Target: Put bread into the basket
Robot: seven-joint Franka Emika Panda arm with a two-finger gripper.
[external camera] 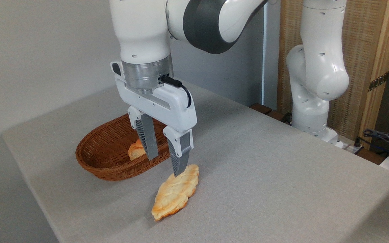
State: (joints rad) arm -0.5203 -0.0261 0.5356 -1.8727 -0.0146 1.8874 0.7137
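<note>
Claw hanging over the bread, nothing grabbed yet

The claw [165, 166] is spread wide and empty, one finger tip just at the 12 o'clock end of the bread [176, 197], I'd guess lining up for a pinch. The bread lies flat on the counter [282, 175], at about 4 o'clock from the basket [95, 157] and just outside its rim: long, leaf-shaped, golden, plaited top, browner tips. A smaller roll [135, 151] sits in the basket already.

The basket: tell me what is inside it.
Inside the basket lies one small golden-orange roll, near the front rim. The gripper covers part of the roll and the basket's right side. The bread lies outside on the table.
</note>
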